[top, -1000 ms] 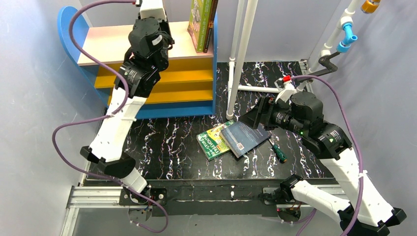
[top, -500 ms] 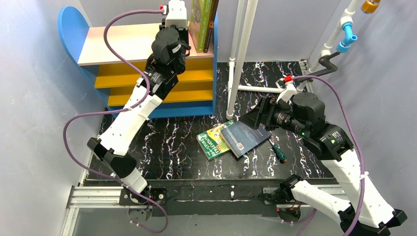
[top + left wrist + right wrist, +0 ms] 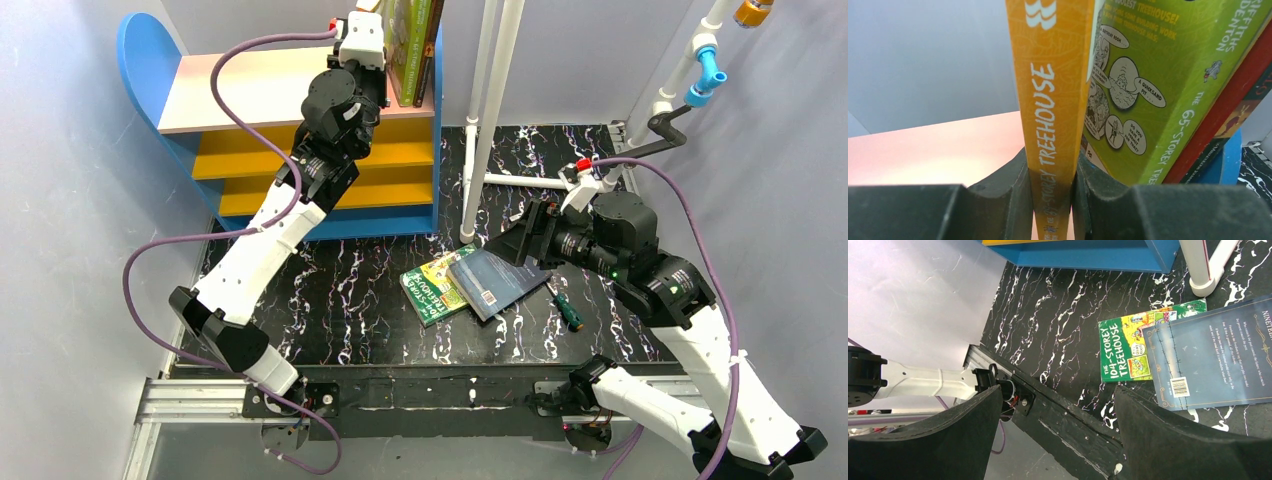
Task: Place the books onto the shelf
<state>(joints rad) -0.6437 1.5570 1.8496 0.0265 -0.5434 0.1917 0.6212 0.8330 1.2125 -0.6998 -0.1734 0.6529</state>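
Note:
My left gripper point(image 3: 1050, 170) is shut on the spine of an orange book point(image 3: 1053, 85), held upright over the pale pink top board point(image 3: 938, 145) of the shelf point(image 3: 240, 90). The orange book stands close against a lime-green book point(image 3: 1158, 85); a red book point(image 3: 1233, 100) leans behind that. In the top view my left gripper point(image 3: 366, 18) is at the back of the shelf, beside the standing books point(image 3: 408, 50). On the table a green book point(image 3: 432, 285) lies partly under a dark blue book point(image 3: 497, 280). My right gripper point(image 3: 520, 235) hovers open just beyond them, holding nothing.
A green-handled screwdriver point(image 3: 567, 308) lies right of the dark blue book. White pipe posts point(image 3: 490, 110) rise between the shelf and my right arm. The shelf's blue side wall point(image 3: 437, 150) faces the posts. The table's near rail point(image 3: 1048, 410) shows under my right gripper point(image 3: 1058, 430).
My left arm has swung right along the shelf top, bringing the orange book up beside the standing books. The right arm has barely moved.

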